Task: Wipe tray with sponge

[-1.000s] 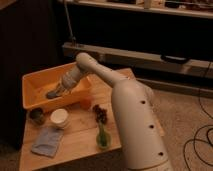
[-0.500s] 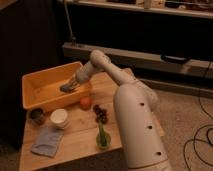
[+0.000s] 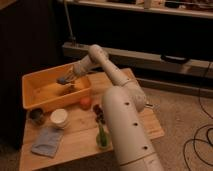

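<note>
The yellow-orange tray (image 3: 35, 100) stands on the left of the wooden table. My gripper (image 3: 65, 80) reaches into it from the right, over the inner back-right part. It is shut on the small grey-blue sponge (image 3: 62, 79), which sits at its tip, well above the tray's floor. My arm (image 3: 102, 62) runs from the white base, which hides part of the table's right side.
In front of the tray stand a white cup (image 3: 59, 118) and a small dark cup (image 3: 36, 116). A blue-grey folded cloth (image 3: 47, 141) lies at the front left. An orange fruit (image 3: 86, 103), dark grapes (image 3: 98, 112) and a green bottle (image 3: 102, 138) are near the base.
The gripper with the sponge has moved from the tray's left front above the floor to the right, then toward the back wall.
</note>
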You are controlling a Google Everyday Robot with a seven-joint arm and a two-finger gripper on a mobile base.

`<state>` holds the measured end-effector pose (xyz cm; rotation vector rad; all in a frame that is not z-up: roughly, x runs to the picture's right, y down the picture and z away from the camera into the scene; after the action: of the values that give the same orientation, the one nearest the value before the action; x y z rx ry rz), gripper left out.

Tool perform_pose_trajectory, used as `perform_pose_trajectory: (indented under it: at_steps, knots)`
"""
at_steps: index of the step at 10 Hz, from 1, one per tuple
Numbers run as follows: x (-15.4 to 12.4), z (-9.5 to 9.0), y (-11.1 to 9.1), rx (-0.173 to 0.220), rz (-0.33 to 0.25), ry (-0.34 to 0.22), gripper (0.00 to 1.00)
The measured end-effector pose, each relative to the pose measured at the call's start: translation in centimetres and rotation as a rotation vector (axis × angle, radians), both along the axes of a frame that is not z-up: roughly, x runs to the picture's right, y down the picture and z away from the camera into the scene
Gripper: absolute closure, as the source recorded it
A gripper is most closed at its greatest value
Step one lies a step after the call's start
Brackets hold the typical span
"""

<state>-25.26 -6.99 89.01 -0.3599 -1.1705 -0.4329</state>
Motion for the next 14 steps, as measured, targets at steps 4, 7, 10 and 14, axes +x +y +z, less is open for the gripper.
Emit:
perform_pose_trajectory:
  at_steps: [4,7,10,14]
  knots:
    - [-5.4,-3.1,2.6,-0.002,-0.1,-0.108,0.91]
    - [-3.7,-3.8,5.1,-0.028,-0.144,-0.128,0.91]
    - [0.6,-3.9,6.2,-0.04,-0.11,-0.099,0.91]
    - [4.8,-2.8,4.9,-0.029,-0.008,-0.037,0.91]
